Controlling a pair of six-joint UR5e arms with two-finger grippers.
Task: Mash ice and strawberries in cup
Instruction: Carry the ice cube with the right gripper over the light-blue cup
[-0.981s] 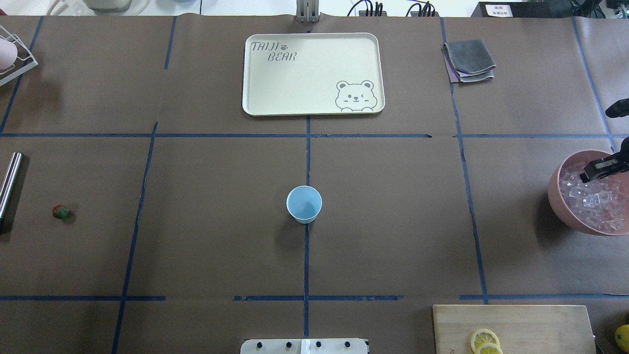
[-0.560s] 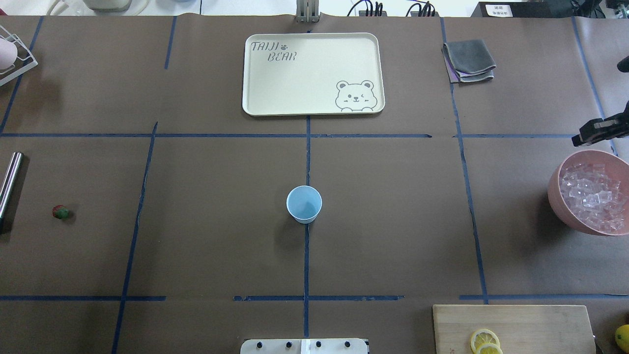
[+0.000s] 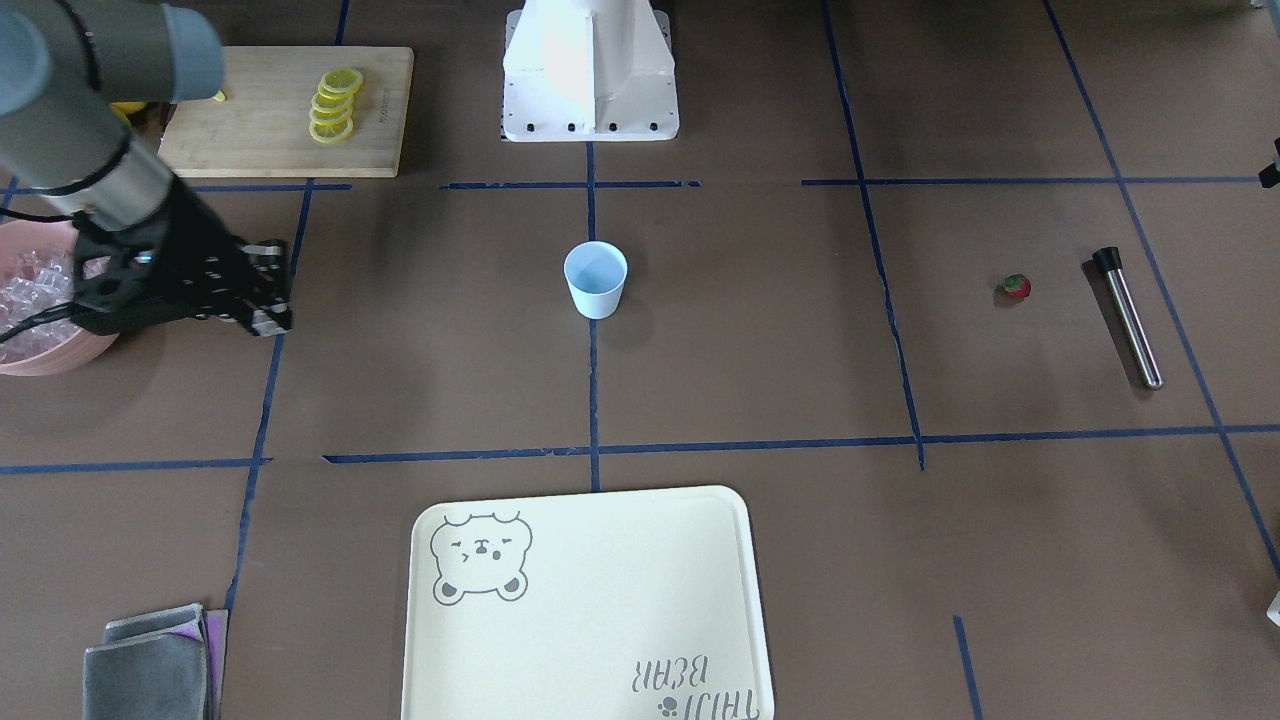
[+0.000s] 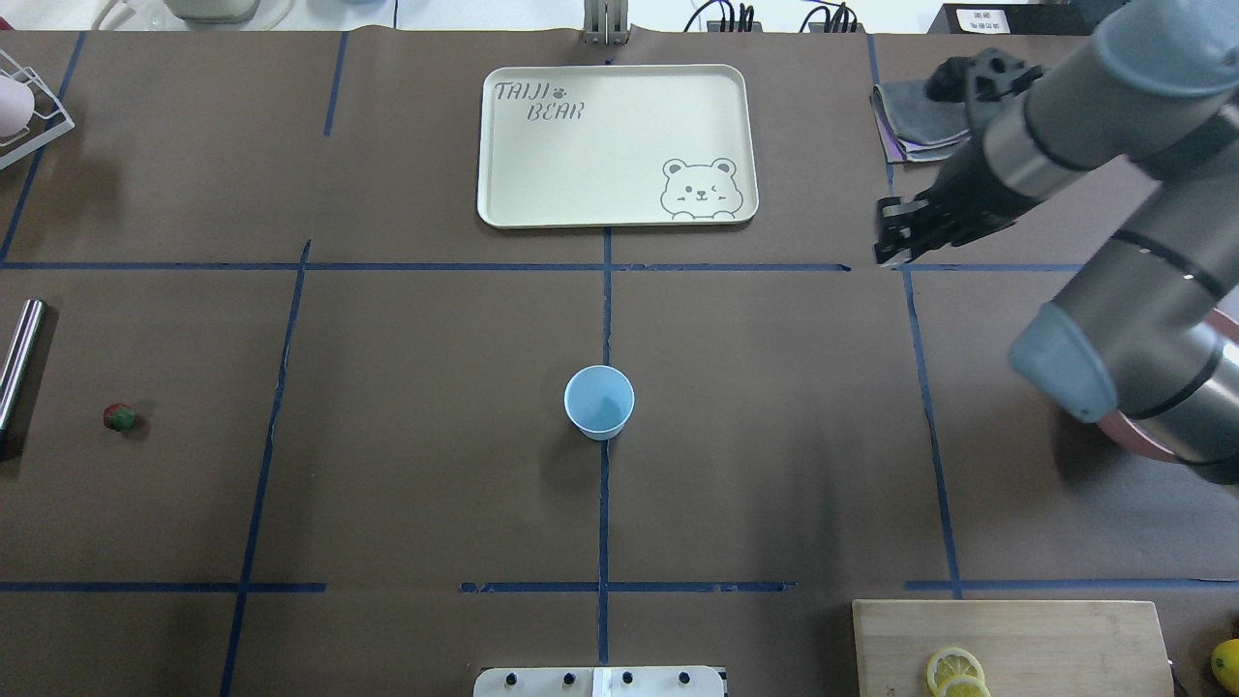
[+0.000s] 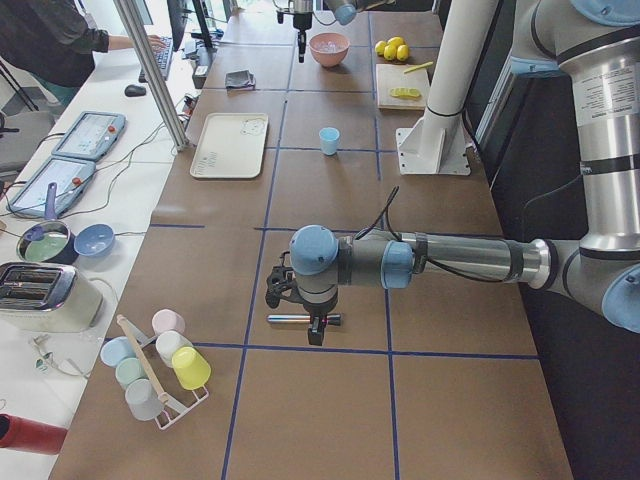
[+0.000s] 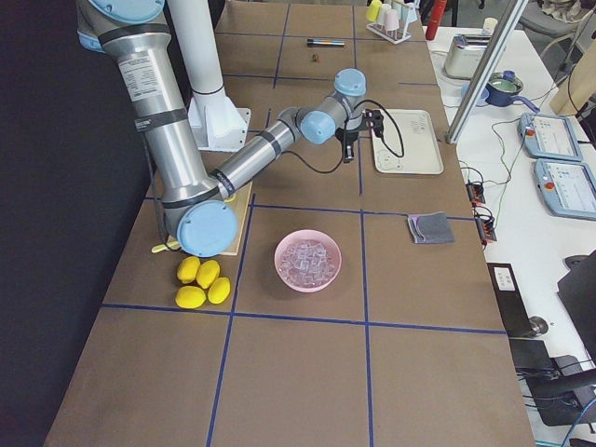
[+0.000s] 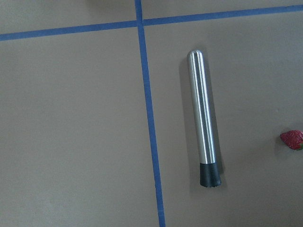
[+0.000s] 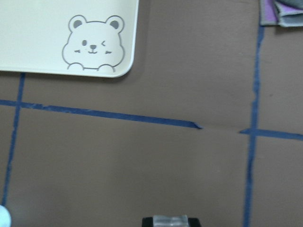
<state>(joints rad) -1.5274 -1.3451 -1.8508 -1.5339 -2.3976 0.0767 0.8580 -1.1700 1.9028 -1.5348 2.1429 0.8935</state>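
- Pale-blue plastic cup (image 4: 599, 402) is my landmark. It stands upright and alone in the middle of the tabletop (image 4: 387, 484), and I see nothing inside it, so no loading is done yet.
- Well apart from the cup, toward the robot's right and the cream tray (image 4: 542, 174), hangs the right gripper (image 4: 891, 237). At the bottom edge of its wrist view the fingers (image 8: 147, 221) look pressed in on a small pale lump. I take it for an ice cube (image 8: 165, 220), but that sliver of view is poor and I would not swear to it.
- More ice (image 6: 308, 259) lies in the pink bowl (image 6: 278, 265), far to the right of the cup.
- Far to the left of the cup, the red strawberry (image 4: 119, 417) lies on bare tabletop, with the steel muddler (image 7: 202, 118) just beyond it.
- Over that muddler hovers the left gripper (image 5: 312, 328). I cannot tell whether its fingers are spread or closed, since its own camera shows none of them.
- As I judge it, the step in hand is to carry the cube to the cup and drop it in.
- To do that well I would travel level and centre the fingers over the mouth. Then I would descend until the cube is just inside the rim before letting go, so it cannot bounce out.
- Nothing steadies the cup and it looks light. A brush on the rim could tip it, so I would come in from straight above.
- Wet ice is slippery, so I would keep the squeeze steady, move smoothly and open wide on release.
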